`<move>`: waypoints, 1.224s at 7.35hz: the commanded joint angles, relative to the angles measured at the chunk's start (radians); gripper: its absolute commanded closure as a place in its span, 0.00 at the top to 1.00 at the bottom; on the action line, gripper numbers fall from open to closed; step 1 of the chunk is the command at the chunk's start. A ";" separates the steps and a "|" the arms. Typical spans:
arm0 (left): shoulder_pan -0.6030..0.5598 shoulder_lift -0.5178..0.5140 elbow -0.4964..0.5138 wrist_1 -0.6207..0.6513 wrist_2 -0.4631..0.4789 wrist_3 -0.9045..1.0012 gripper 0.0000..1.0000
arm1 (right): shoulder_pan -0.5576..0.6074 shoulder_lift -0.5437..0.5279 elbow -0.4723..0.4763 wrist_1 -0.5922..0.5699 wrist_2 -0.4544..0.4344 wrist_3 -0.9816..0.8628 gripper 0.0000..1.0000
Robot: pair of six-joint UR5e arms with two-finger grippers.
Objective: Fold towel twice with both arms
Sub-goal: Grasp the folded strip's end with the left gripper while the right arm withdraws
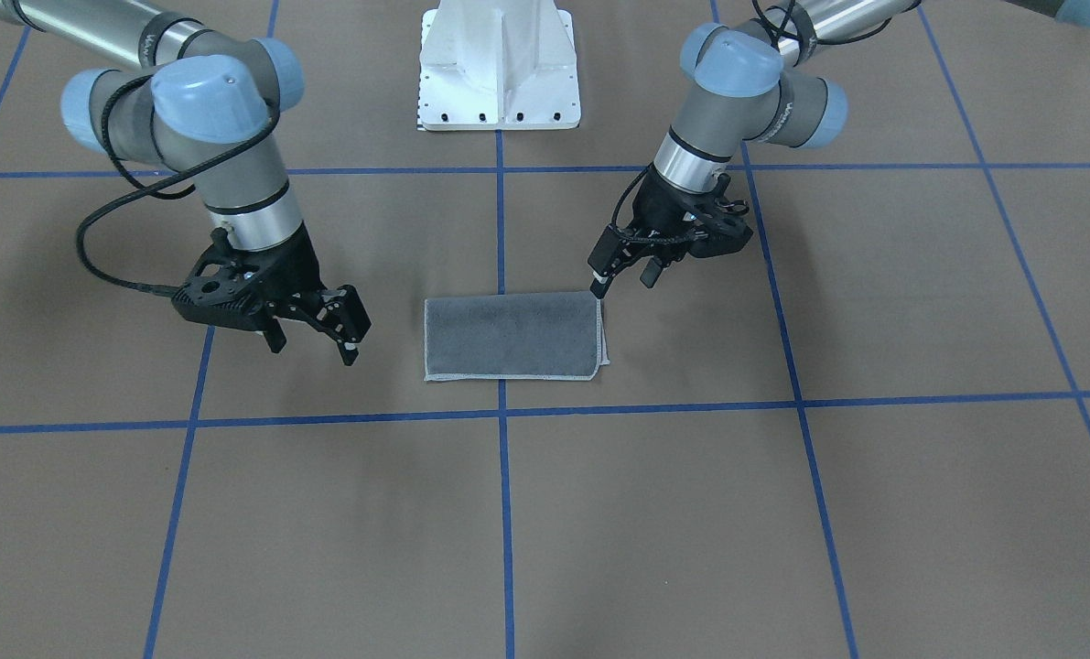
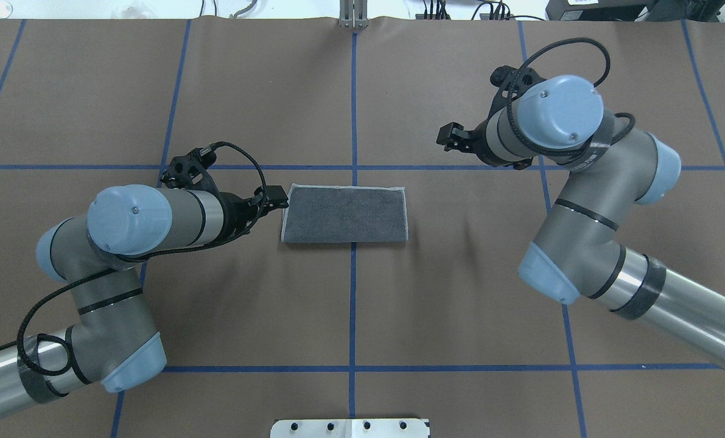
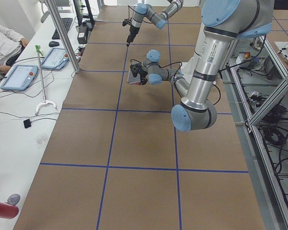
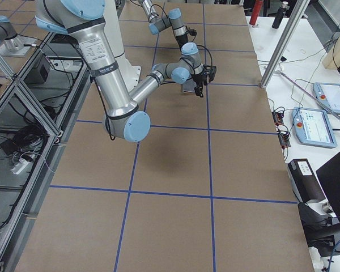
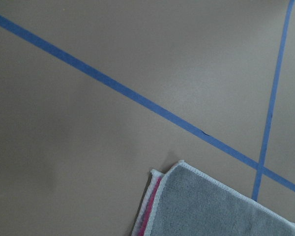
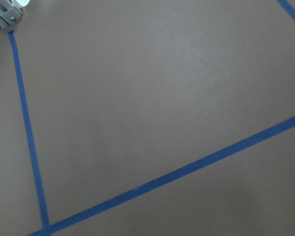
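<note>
The towel [image 5: 211,206] runs off the left wrist view's bottom edge, its pink face mostly hidden.

Even, diffuse overhead light; soft faint shadows under arms; wrist views slightly soft; no glare.

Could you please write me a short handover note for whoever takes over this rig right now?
Left end effector: open, empty, at the towel's short edge on its own side; contact unclear.
Right end effector: open, empty, over bare table beyond the opposite short edge.
Towel: flat rectangle, grey face up, pink showing between layers at the left arm's end, lying across the centre tape line.
Done: first fold, apparently.
Left: the second fold, probably short edge to short edge.
</note>
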 commanded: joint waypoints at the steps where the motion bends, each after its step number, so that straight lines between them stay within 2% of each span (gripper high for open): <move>1: 0.054 0.004 0.023 -0.042 0.067 -0.141 0.95 | 0.126 -0.057 -0.001 -0.001 0.147 -0.273 1.00; 3: 0.067 -0.007 0.051 -0.045 0.100 -0.198 0.86 | 0.197 -0.105 -0.002 -0.001 0.198 -0.437 1.00; 6: 0.067 -0.064 0.118 -0.045 0.101 -0.231 0.79 | 0.200 -0.108 0.002 0.001 0.198 -0.437 1.00; 7: 0.067 -0.066 0.124 -0.046 0.101 -0.231 0.74 | 0.200 -0.110 0.001 0.001 0.198 -0.437 1.00; 9: 0.069 -0.069 0.124 -0.045 0.094 -0.219 0.73 | 0.200 -0.111 0.001 0.003 0.198 -0.437 1.00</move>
